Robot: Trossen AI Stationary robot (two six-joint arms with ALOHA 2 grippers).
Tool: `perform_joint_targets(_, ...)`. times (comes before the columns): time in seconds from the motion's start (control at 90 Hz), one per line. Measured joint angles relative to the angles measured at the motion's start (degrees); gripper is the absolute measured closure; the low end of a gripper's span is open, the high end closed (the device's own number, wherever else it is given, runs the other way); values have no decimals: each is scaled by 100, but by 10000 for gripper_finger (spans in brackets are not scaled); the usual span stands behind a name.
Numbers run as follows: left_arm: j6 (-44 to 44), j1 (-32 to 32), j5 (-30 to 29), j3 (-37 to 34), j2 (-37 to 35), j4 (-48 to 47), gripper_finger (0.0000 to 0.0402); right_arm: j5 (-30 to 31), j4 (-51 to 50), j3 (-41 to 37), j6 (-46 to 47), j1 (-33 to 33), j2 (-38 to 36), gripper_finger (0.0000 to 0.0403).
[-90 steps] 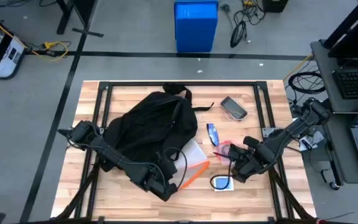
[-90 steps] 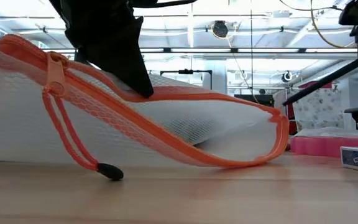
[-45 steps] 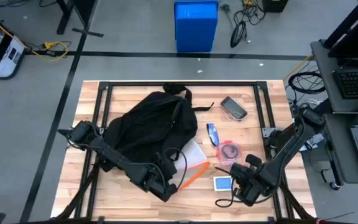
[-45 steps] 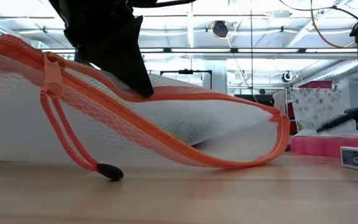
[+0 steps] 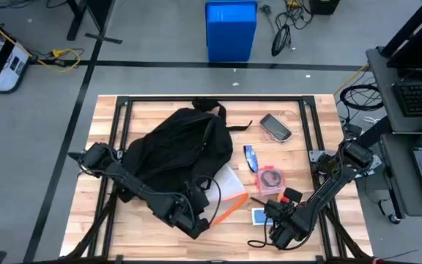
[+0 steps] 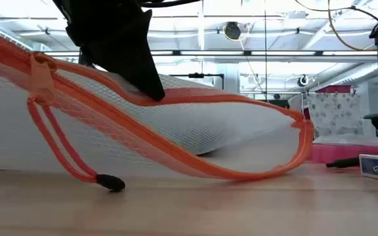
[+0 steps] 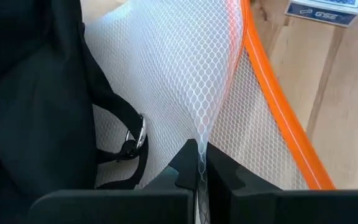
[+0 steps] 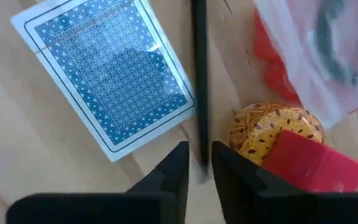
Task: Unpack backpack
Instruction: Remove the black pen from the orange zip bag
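Grey workshop floor surrounds the light wooden slatted table with its black metal frame, and a blue plastic bin stands on the floor beyond the far edge. On the table's left half lies the large black soft fabric backpack, slumped on its side with its straps and handle toward the far edge; it is by far the biggest thing on the table.

Half out of the backpack's near side is the white mesh pouch with an orange zipper edge. In the low view this pouch fills most of the picture, lifted at one end, with its orange pull cord hanging to the tabletop. The left gripper sits at the backpack's near edge, and the left wrist view shows its fingers closed tight on a fold of the white mesh, with a backpack strap and buckle just beside.

To the right of the backpack lie smaller things: a pink flat case with a dark coil in it, a dark rectangular smartphone near the far edge, a small blue tube-like item, and a blue-backed pack of playing cards.

The right gripper is near the front edge, just beside the cards. In the right wrist view its fingers are nearly shut around a thin black stick, with the card pack beside it.
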Motion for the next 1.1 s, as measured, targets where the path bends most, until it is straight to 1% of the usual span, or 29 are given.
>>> perform_joint_targets(0.144,40,2,0,0,0,-5,402,12,-23,0,-148,-2,-134,310)
perform_joint_targets(0.233,135,12,1,0,1,-5,402,209,-3,0,-245,-36,-256,298)
perform_joint_targets(0.289,150,17,4,0,4,-5,402,576,112,0,-325,-41,-340,293)
perform_joint_targets(0.4,159,28,13,0,-50,-62,402,1637,700,0,-745,-40,-401,292)
perform_joint_targets(0.489,210,44,17,0,-182,-104,402,2328,1474,0,-1634,-39,-378,292)
perform_joint_targets(0.6,343,50,-33,0,-435,-96,402,2841,2447,2,-2983,-100,-305,293)
perform_joint_targets(0.7,356,40,-310,1,-694,-45,402,2957,3189,2,-3848,-264,-229,293)
perform_joint_targets(0.811,494,25,-490,4,-856,28,402,3051,3745,0,-4410,-474,-89,293)
perform_joint_targets(1.022,1044,24,-586,4,-892,627,402,3049,4398,0,-4876,-844,121,293)
perform_joint_targets(1.1,1069,23,-583,4,-892,688,402,3029,4595,0,-5066,-929,122,293)
